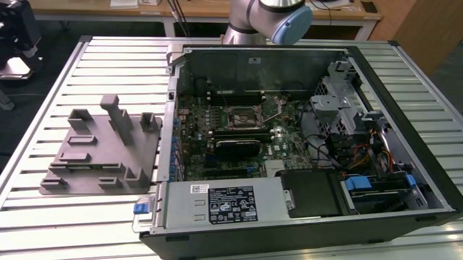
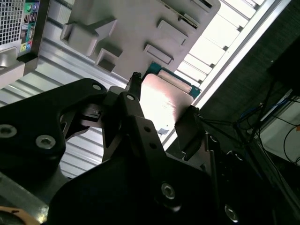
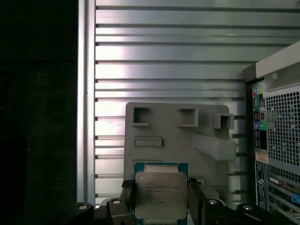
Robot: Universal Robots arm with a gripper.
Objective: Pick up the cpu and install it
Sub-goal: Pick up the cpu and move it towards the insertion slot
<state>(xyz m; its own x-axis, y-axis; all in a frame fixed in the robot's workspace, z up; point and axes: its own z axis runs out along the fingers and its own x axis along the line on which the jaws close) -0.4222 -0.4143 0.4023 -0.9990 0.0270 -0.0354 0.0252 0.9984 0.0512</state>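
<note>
End effector clenched on cpu by 2 edges, hanging above grey fixture, aimed straight down at table.

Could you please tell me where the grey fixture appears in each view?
Exterior view: grey fixture at the exterior view's left of the computer case.
First wrist view: grey fixture beyond the cpu, beside the computer case.
Second wrist view: grey fixture beyond the cpu, beside the computer case.
Shared landmark: computer case.

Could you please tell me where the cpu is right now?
In both wrist views the cpu sits clamped in the pincer, held off the slatted table, with the grey fixture lying beyond it.
</note>
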